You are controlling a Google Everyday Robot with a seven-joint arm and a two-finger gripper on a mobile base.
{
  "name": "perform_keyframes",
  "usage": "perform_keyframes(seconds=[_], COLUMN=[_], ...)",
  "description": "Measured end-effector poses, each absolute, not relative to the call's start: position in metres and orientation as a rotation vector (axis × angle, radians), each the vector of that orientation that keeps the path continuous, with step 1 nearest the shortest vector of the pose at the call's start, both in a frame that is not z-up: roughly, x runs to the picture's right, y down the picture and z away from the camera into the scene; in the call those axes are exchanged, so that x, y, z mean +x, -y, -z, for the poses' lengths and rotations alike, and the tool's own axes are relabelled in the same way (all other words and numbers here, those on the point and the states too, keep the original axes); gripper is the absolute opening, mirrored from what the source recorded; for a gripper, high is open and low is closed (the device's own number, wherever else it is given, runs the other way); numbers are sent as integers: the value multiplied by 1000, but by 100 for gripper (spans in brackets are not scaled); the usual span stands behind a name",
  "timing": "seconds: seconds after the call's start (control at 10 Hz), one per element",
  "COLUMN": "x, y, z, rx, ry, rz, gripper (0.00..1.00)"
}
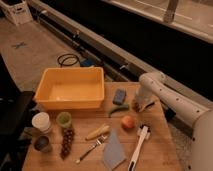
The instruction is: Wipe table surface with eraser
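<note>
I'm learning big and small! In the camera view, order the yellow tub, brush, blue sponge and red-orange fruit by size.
1. Yellow tub
2. Brush
3. Blue sponge and red-orange fruit: look alike, unranked.
The gripper, shut, is at the table, right of the sponge.

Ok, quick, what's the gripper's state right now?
Gripper: closed, down at the table surface beside the blue sponge; whether the eraser is in its grip cannot be told.
</note>
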State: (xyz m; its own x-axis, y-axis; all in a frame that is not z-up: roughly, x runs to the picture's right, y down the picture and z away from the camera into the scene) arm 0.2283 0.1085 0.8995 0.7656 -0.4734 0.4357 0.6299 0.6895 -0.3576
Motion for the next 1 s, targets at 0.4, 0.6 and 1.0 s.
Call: perform_keyframes(seconds=[0.4, 0.6, 1.0], x=[227, 218, 188], y=[-83, -85, -89], z=[-843, -834, -843], rx=[-409, -382, -335], ry=[271, 291, 373], rz=[544, 522, 502], gripper=[0, 0, 0])
